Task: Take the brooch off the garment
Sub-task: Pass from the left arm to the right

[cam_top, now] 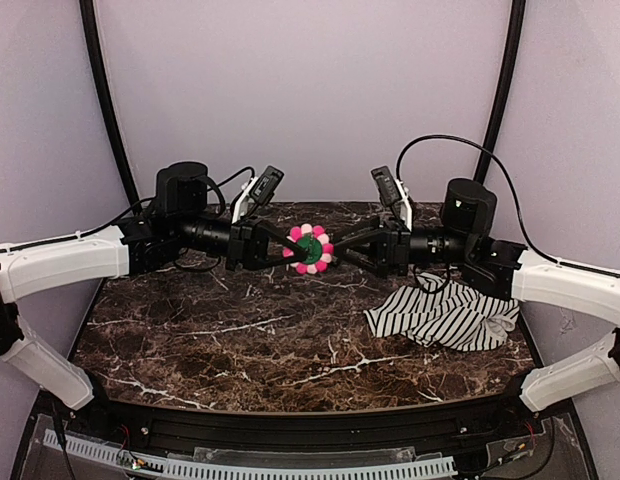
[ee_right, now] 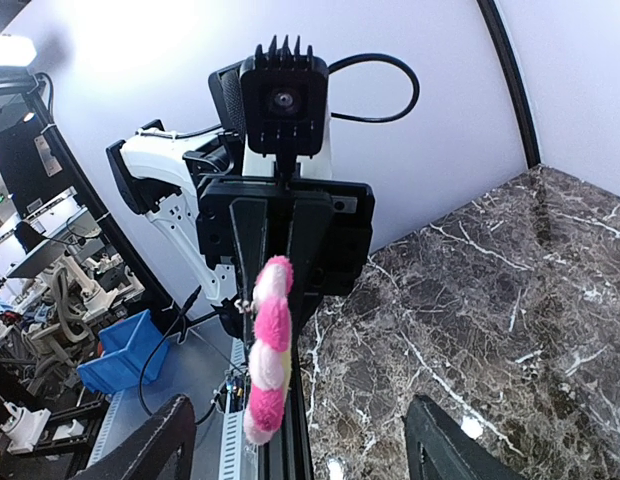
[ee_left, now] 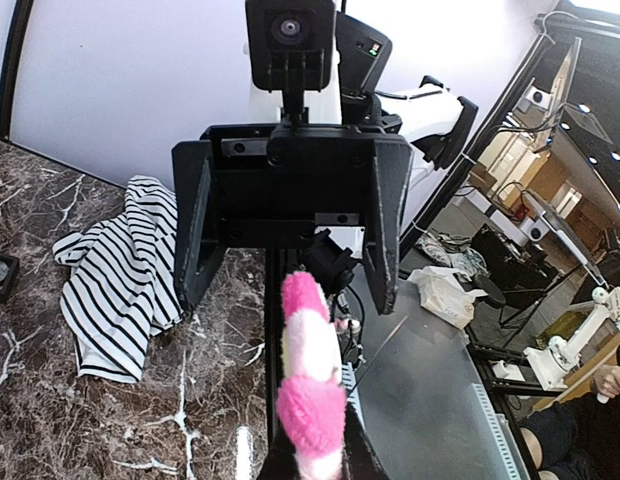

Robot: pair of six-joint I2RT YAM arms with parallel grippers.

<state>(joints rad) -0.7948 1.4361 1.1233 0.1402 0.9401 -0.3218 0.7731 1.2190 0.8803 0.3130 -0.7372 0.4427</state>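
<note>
**Above the middle of the desk, the brooch hangs in the left pincer, clear of the garment**

On the dark marbled desk point(cam_top: 240, 340) nothing touches the brooch; it is held in the air over the middle of the far half. The left arm point(cam_top: 60, 262) and the right arm point(cam_top: 570, 285) reach in from either side and meet nose to nose there. The garment point(cam_top: 445, 318), white with thin black stripes, lies crumpled on the desk's right side, under the right arm and well apart from the brooch.

The right pincer point(cam_top: 335, 252) stands wide open, with a finger to either side of the brooch. It grips nothing, and the right wrist view shows its two fingers far apart at the bottom of the frame. The left pincer point(cam_top: 290, 248) is closed down tight, its tips pinching the edge of the brooch point(cam_top: 310, 249). The flower faces the top camera, pink and white petals around a dark green centre, and both wrist views see it edge-on.
</note>
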